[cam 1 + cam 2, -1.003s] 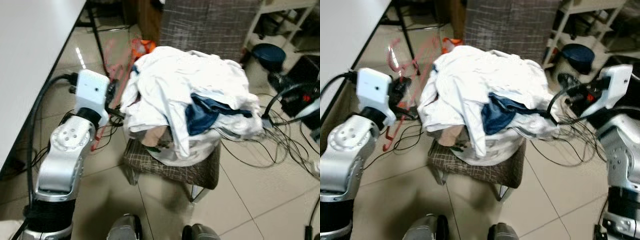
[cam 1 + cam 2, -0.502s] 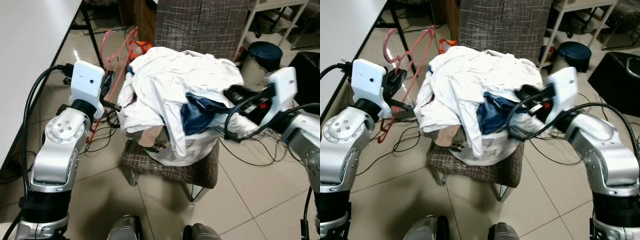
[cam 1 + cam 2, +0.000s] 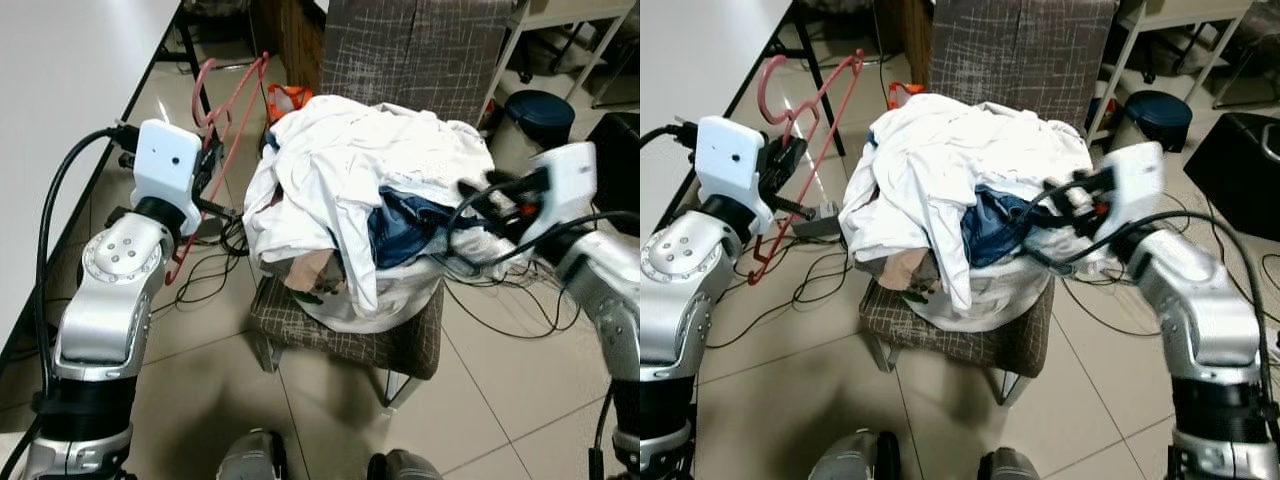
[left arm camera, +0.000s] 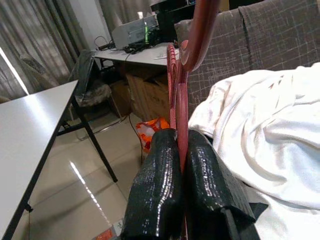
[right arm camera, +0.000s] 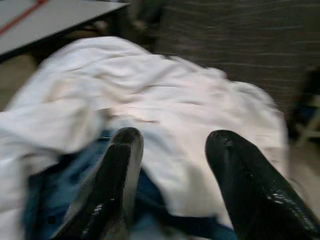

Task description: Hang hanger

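Left gripper [image 4: 181,165] clamped on red hanger [image 3: 805,130], held at robot's left beside clothes pile [image 3: 960,170] on chair [image 3: 1015,50]. Hanger long axis runs steeply up, hook [image 3: 768,85] topmost. Right gripper [image 5: 172,165] fingers apart, hovering over pile, near blue garment [image 3: 400,225]. Left arm holds hanger; no rail visible. No readable writing.

A heap of white and blue laundry [image 3: 375,210] covers the chair [image 3: 345,330] at centre. A white table [image 3: 60,120] walls the left side. Open tiled floor [image 3: 230,380] lies near; cables [image 3: 500,300] clutter the right.
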